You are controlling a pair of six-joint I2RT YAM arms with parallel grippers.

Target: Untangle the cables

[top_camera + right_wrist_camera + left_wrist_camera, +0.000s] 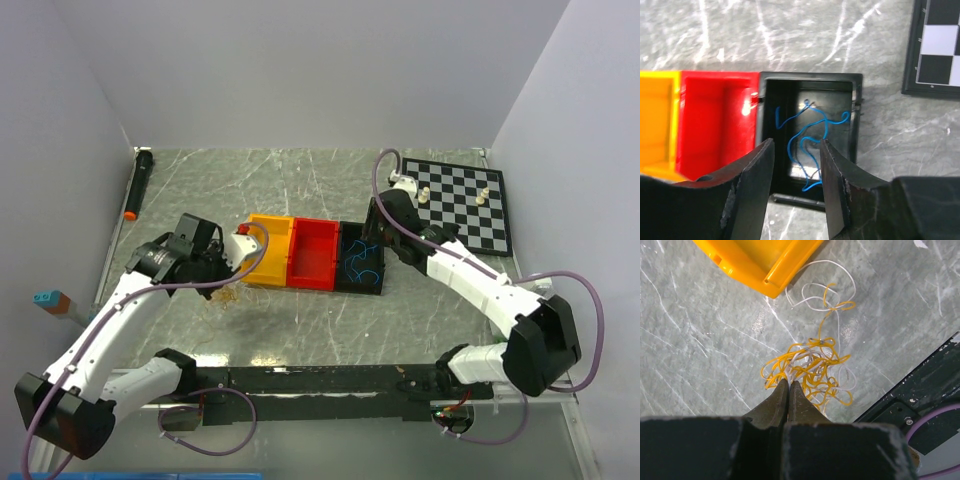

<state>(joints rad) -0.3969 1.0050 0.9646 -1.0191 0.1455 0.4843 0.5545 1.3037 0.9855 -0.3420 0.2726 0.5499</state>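
Note:
A tangle of yellow and white cables (812,367) hangs from my left gripper over the marble table just off the corner of the yellow bin (760,260); from above the tangle (226,296) is small. My left gripper (788,383) is shut at the tangle's near edge, with a white strand running in between its tips. A blue cable (807,135) lies loose on the floor of the black bin (857,115). My right gripper (796,142) hangs open above that bin, nothing between its fingers. From above, the right gripper (378,228) is over the black bin (375,288).
Yellow (262,275), red (312,278) and black bins stand in a row mid-table. A chessboard (452,215) with a few pieces lies at the back right. A black marker (137,185) with an orange tip lies at the back left. A dark rail (320,380) runs along the near edge.

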